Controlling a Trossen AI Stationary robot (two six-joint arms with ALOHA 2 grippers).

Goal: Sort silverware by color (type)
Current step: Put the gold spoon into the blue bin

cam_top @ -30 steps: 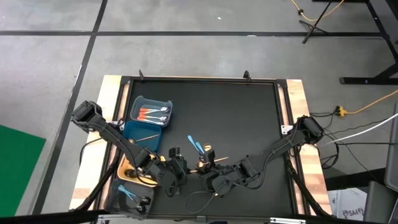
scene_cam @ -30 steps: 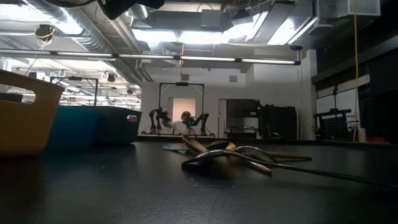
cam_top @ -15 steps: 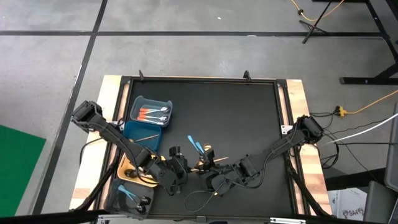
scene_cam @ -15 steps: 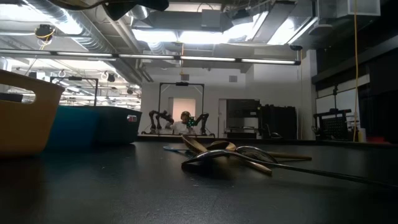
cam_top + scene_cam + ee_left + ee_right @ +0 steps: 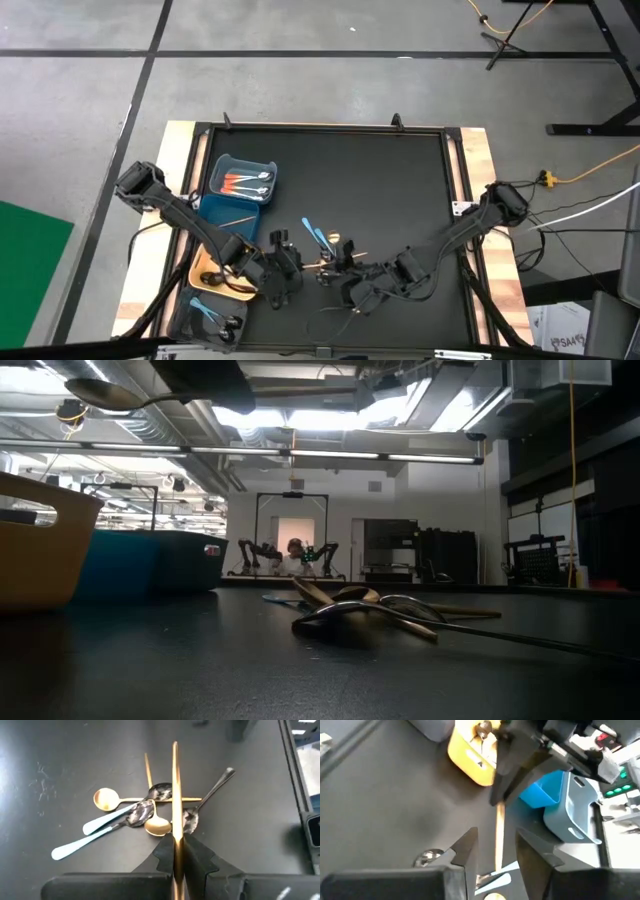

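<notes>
Near the bench's (image 5: pixel 400 190) front edge, the left gripper (image 5: pixel 175 851) pinches a gold spoon (image 5: pixel 175 795), thin, stiff and slippery, at its handle; the right gripper's (image 5: pixel 495 852) jaws stand open around it.

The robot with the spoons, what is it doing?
It is sorting spoons by colour. The left gripper is shut on a gold spoon and holds it above the pile of gold, black and light blue spoons on the black table. The right gripper has its fingers open on either side of that same gold spoon. Orange-handled pieces already lie in the grey-blue bin.
</notes>
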